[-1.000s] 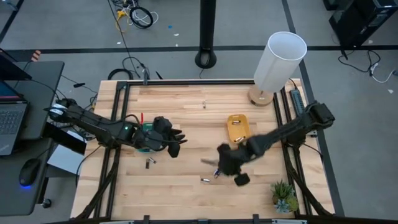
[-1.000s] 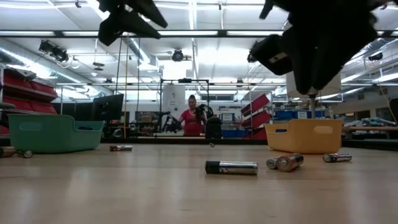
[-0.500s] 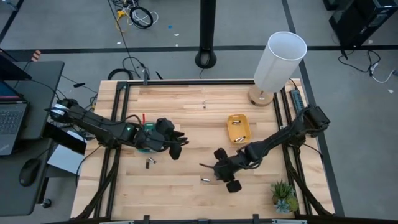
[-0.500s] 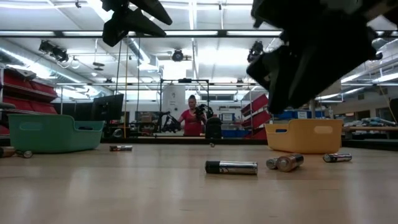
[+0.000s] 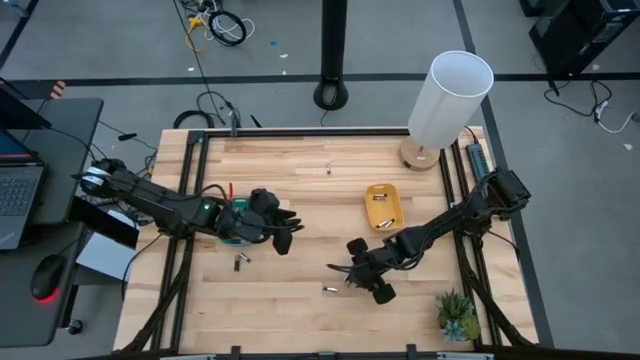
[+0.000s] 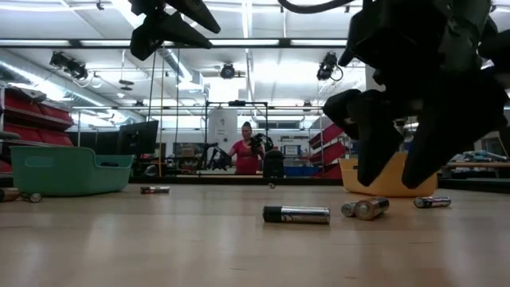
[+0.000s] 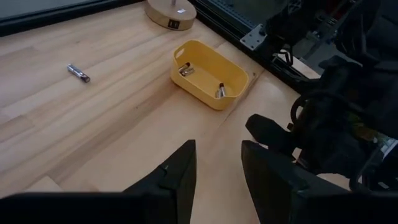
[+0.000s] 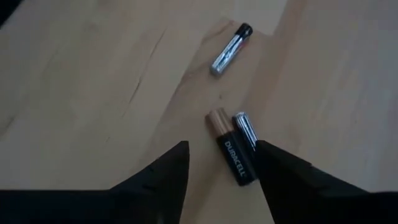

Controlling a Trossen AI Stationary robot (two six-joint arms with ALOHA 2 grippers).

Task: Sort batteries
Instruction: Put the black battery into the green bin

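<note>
One camera hangs high overhead and looks straight down on the whole surface [image 5: 300,200] and both arms. A second sits at surface height, facing level across it into the room behind. Each wrist camera looks forward past its own dark fingers: the left one from well above the boards, the right one close over them. The yellow tray [image 5: 382,205] beyond the left end effector [image 7: 217,174] shows in the overhead, low and left wrist views.
</note>
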